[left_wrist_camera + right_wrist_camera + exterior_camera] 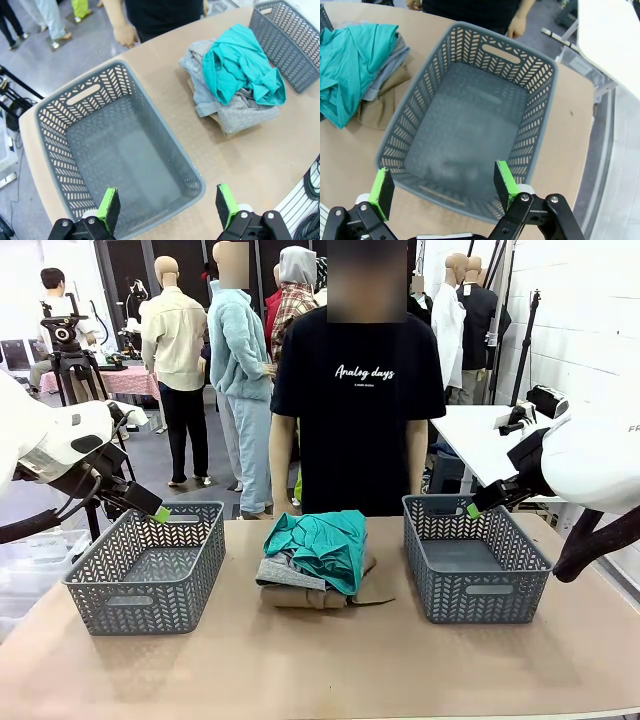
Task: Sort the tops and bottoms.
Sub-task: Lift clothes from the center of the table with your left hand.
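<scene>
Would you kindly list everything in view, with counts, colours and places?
grey plastic lattice baskets: two, empty, left and right of the pile
teal-green folded top: one, top of middle pile
heather grey folded top: one, under the teal
pale blue denim garment: one, mid-pile
tan-beige folded top: one, bottom
light brown table: one
person in black T-shirt: one, far side
left end effector: open, near left basket
right end effector: open, near right basket

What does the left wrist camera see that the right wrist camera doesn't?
Left wrist view: the inside of the grey plastic lattice basket on the robot's left, under the open left end effector. Right wrist view: the inside of the matching right basket, under the open right end effector, plus a white side table. Both: the pile of folded clothes with the teal-green top uppermost, on the tan table.
</scene>
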You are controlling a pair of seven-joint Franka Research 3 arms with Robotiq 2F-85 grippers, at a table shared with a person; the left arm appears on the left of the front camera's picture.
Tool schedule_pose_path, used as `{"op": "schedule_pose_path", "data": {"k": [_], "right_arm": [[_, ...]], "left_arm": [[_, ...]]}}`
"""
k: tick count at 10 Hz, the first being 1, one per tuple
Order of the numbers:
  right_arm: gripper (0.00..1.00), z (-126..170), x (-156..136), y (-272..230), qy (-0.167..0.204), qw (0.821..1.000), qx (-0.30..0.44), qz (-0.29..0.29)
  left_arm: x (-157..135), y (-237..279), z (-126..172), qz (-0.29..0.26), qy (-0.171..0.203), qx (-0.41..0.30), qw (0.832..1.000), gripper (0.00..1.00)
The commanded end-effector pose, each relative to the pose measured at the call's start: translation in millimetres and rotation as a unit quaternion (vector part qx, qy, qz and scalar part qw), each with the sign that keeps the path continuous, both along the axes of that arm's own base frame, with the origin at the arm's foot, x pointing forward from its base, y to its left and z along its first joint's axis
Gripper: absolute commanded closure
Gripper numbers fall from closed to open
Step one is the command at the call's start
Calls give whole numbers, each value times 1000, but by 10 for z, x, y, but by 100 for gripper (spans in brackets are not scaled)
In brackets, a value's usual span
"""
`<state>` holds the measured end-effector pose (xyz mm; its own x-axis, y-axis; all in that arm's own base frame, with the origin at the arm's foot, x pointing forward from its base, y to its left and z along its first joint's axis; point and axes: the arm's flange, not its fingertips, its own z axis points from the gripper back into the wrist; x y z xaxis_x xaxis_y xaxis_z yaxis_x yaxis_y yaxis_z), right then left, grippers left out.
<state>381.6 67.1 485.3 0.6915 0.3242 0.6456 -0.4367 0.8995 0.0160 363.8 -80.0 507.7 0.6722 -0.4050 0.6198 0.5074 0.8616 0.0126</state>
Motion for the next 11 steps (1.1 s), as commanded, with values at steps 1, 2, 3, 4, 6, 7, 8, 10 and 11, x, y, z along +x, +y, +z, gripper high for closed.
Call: {"op": "schedule_pose_path", "data": {"k": [1, 2, 3, 4, 6, 7, 8, 10, 11], "right_arm": [[0, -9, 15, 2, -2, 1000, 1, -3], [0, -9, 15, 2, -2, 1000, 1, -3], [0, -9, 15, 2, -2, 1000, 1, -3], [0, -9, 15, 2, -2, 1000, 1, -3], [0, -9, 15, 2, -2, 1000, 1, -3], [0, -9, 15, 2, -2, 1000, 1, -3], [0, -9, 15, 2, -2, 1000, 1, -3], [0, -9, 15, 2, -2, 1000, 1, -3], [0, -9, 15, 2, -2, 1000, 1, -3]], "left_arm": [[13, 17, -4, 0, -4, 0, 1000, 0], [13, 17, -4, 0, -4, 0, 1000, 0], [13, 17, -4, 0, -4, 0, 1000, 0], [13, 17, -4, 0, -4, 0, 1000, 0], [13, 17, -4, 0, -4, 0, 1000, 0], [13, 17, -4, 0, -4, 0, 1000, 0], [13, 17, -4, 0, -4, 0, 1000, 0], [13, 17, -4, 0, -4, 0, 1000, 0], [0, 0, 0, 0, 0, 0, 1000, 0]]}}
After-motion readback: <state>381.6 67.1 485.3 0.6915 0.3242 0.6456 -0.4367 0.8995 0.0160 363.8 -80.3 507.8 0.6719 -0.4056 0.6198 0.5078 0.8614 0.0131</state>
